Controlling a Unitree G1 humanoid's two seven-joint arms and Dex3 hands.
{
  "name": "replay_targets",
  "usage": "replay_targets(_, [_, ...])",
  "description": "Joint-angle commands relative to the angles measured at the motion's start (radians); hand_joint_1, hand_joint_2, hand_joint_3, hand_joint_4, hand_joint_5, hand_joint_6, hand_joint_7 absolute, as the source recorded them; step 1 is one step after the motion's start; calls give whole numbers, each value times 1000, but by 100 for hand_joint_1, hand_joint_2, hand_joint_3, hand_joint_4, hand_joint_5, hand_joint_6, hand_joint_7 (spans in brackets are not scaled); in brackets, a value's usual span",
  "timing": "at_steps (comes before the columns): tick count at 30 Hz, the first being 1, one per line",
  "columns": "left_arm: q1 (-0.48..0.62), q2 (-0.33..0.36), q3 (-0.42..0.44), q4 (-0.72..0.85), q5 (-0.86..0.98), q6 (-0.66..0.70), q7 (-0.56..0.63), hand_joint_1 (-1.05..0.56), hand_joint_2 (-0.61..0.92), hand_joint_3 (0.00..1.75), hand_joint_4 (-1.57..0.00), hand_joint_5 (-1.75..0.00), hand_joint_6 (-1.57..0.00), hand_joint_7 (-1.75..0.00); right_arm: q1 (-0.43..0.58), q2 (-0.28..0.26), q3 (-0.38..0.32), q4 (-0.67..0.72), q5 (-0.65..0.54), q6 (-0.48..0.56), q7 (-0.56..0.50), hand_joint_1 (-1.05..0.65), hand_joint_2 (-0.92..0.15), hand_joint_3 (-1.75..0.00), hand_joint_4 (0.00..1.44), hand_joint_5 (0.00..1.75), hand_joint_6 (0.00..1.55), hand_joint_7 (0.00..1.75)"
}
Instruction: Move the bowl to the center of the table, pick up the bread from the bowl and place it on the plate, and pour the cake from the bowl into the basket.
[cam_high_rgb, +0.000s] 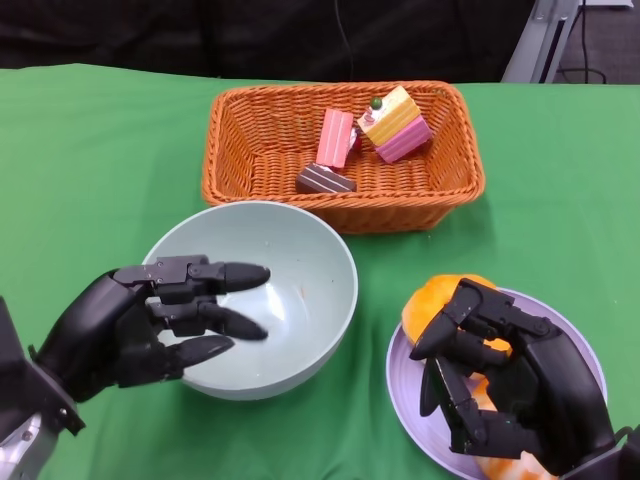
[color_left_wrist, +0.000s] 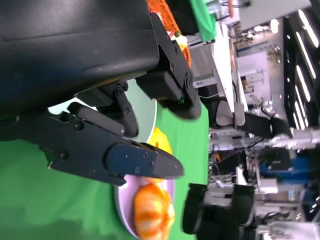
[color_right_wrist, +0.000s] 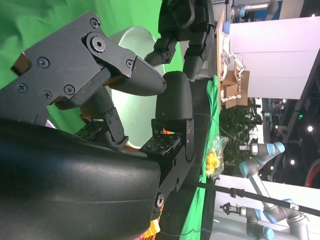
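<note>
green table (cam_high_rgb: 90, 150); fingers (cam_high_rgb: 470, 400) hide bread (cam_high_rgb: 435, 300).

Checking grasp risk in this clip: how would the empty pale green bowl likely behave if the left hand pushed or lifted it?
The bowl looks rigid and smooth, so the left hand's fingers could slip on its rim. Being empty, it is probably light and may slide on the green cloth. Its deep rounded wall suggests it could tip if pressed at one edge.
</note>
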Motion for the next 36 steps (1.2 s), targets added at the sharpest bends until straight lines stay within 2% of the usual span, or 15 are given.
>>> replay_targets(1, [33, -35, 52, -60, 28, 71, -13, -21, 92, 23, -67, -131, -96, -46, 2, -11, -5, -2, 2, -9, 1, -25, -50, -116, 76, 175, 67, 153])
replay_targets(3, [46, -61, 75, -87, 34, 111, -21, -22, 92, 26, -65, -134, -82, -80, 3, -13, -6, -2, 5, -8, 3, -24, -50, -115, 76, 175, 68, 153])
replay_targets(6, [64, -91, 102, -127, 36, 170, -38, -21, 92, 32, -64, -142, -76, -101, 7, -10, -5, -7, 20, 0, 8, -23, -51, -114, 76, 175, 68, 152])
replay_targets(9, [84, -114, 121, -163, 41, 216, -55, -21, 92, 35, -64, -148, -72, -112, 13, -12, -4, -10, 17, -1, 8, -23, -50, -114, 77, 175, 69, 153])
replay_targets(13, [126, -138, 135, -232, 92, 262, -27, -22, 92, 39, -65, -151, -69, -122, 19, -19, -1, -14, 0, -6, 5, -24, -49, -117, 77, 175, 68, 153])
replay_targets(17, [162, -169, 146, -244, 95, 262, -70, -19, 91, 49, -65, -158, -65, -129, 11, -27, 0, -3, 27, -24, 46, -22, -49, -118, 74, 175, 67, 154])
replay_targets(20, [174, -175, 152, -259, 111, 271, -80, -19, 91, 52, -66, -160, -64, -132, 14, -29, 1, -33, 37, 8, 49, -24, -49, -116, 74, 175, 67, 154])
replay_targets(21, [179, -174, 152, -267, 117, 276, -83, -19, 91, 54, -64, -165, -62, -139, 18, -29, 2, -47, 42, 23, 49, -24, -50, -115, 73, 175, 67, 153])
replay_targets(24, [188, -165, 146, -286, 120, 305, -113, -18, 90, 57, -63, -171, -60, -147, 34, -39, 11, -103, 45, 72, 48, -24, -50, -113, 73, 175, 67, 152])
replay_targets(26, [194, -161, 143, -302, 131, 311, -130, -16, 85, 67, -64, -174, -60, -153, 44, -48, 19, -141, 44, 104, 48, -26, -50, -112, 74, 175, 67, 152])
replay_targets(28, [201, -161, 145, -321, 144, 315, -135, -17, 78, 80, -66, -174, -62, -153, 53, -52, 24, -173, 48, 133, 43, -25, -50, -112, 75, 175, 67, 151])
replay_targets(31, [211, -163, 150, -349, 142, 337, -143, -16, 73, 89, -68, -175, -64, -152, 62, -56, 32, -201, 55, 148, 45, -23, -50, -114, 75, 175, 68, 151])
replay_targets(36, [220, -160, 161, -373, 150, 356, -148, -14, 71, 94, -68, -174, -65, -151, 69, -62, 41, -222, 53, 173, 39, -23, -47, -118, 76, 175, 69, 149])
